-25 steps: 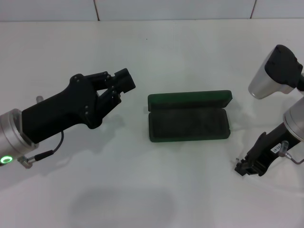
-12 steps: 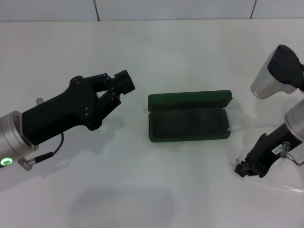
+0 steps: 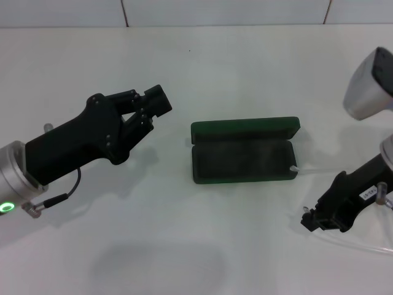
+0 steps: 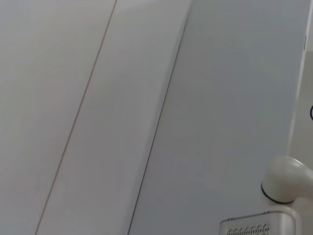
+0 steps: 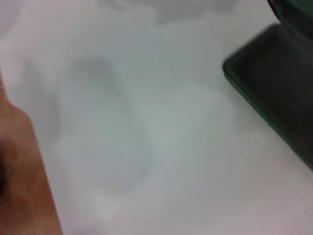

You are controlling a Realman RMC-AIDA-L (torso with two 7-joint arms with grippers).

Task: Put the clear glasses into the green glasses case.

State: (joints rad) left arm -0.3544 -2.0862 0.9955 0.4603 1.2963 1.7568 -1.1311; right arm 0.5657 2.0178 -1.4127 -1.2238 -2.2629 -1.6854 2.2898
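1. The green case (image 3: 243, 158) lies open about mid-tabletop. Its long axis runs side to side, the lid is folded back toward the far edge, and the dark lining is bare with nothing in it.
2. The clear glasses (image 3: 307, 169) are hard to see. 1 thin temple arm runs from the right gripper's side, and its tip touches the right end of the case. A second faint clear line trails toward the near right corner of the table (image 3: 245, 74). The right wrist view shows a blurred clear lens close up, with the case corner beyond it.
3. The right gripper (image 3: 312, 219) sits low near the right edge, just off the case's right end. Its fingers look pinched narrow, and I judge they are holding the glasses at the frame.
4. The left gripper (image 3: 156, 110) hovers off the case's left end, well apart from the glasses. Its fingers are drawn close together with nothing in them, so it is idle.
5. Key relation: the tray lies to the left of the right gripper, and the glasses' long axis is not yet lined up with the case's. The right arm is the nearer 1.
6. The likely next move is to carry the glasses left over the tray, square them to it and lower them. The risk is the temple arm snagging on the case rim.
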